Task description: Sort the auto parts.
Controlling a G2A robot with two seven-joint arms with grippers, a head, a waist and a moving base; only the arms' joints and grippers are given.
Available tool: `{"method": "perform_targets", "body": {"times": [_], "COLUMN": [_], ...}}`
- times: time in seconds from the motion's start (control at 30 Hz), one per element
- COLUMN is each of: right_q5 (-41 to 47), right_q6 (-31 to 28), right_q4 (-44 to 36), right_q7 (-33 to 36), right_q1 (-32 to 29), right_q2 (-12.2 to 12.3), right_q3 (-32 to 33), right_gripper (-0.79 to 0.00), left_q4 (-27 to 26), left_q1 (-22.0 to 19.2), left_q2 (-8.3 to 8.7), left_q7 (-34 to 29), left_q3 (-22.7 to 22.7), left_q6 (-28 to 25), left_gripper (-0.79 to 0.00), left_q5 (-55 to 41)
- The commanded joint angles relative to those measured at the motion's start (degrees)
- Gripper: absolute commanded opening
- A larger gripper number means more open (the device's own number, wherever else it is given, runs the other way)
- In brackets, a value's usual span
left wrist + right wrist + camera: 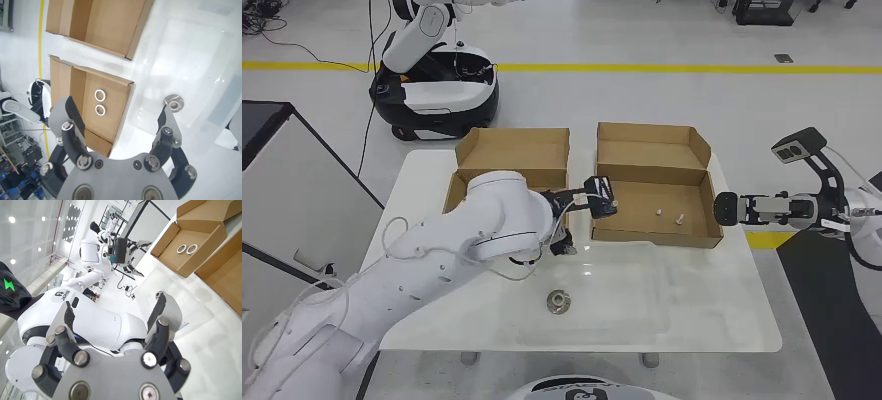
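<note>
Worktop: a white, glossy worktop (692, 310) carries 2 open cardboard boxes side by side along its far half, and 1 loose part lies nearer the robot.
Loose part: a silver metal ring with a wide flange (178, 97) lies flat in a clear plastic tray on the worktop in front of the boxes, apart from both.
Left box: the brown cardboard box on the robot's left (119, 94) stands with its lid folded back. Much of it is hidden under the left arm in the top view.
Sorted rings: 2 flat silver-white rings (100, 109) lie on the floor of the left box. They are close together but not touching, and clear of the walls.
Right box: the brown cardboard box on the robot's right (637, 215) is also open, with its lid standing behind it.
Small parts: 2 small pale pieces (657, 211) lie near the middle of the right box, a little apart. They are too small to tell their shape.
Left pincer: the left pincer (117, 103) hangs above the worktop near the front of the left box. Its fingers are spread wide with nothing between them. The flanged ring shows just past 1 fingertip.
Right pincer: the right pincer (114, 298) is level, just outside the right wall of the right box, and points toward it. Its fingers are apart and it holds nothing.
Background: another white robot on a dark base (437, 90) stands on the floor beyond the worktop.
</note>
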Motion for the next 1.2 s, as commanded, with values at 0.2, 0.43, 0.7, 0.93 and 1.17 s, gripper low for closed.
{"method": "perform_targets", "body": {"times": [0.2,0.43,0.7,0.93,1.17], "right_q5": [0.0,0.0,0.0,0.0,0.0], "right_q6": [0.0,0.0,0.0,0.0,0.0], "right_q4": [0.0,0.0,0.0,0.0,0.0], "right_q7": [0.0,0.0,0.0,0.0,0.0], "right_q1": [0.0,0.0,0.0,0.0,0.0], "right_q2": [0.0,0.0,0.0,0.0,0.0], "right_q3": [0.0,0.0,0.0,0.0,0.0], "right_gripper": [0.000,0.000,0.000,0.000,0.000], "left_q4": [1.8,3.1,5.4,5.8,5.2], "left_q1": [-7.5,-9.5,-7.9,-7.0,-6.9], "left_q2": [-0.61,-0.79,-0.21,0.72,1.85], "left_q7": [1.2,3.1,4.7,5.6,5.5], "left_q3": [10.1,15.3,17.3,17.7,19.2], "left_q6": [-1.2,-3.1,-4.7,-5.5,-5.5], "left_gripper": [0.000,0.000,-0.052,-0.240,-0.243], "left_q5": [-7.8,-10.2,-10.5,-11.0,-13.0]}}
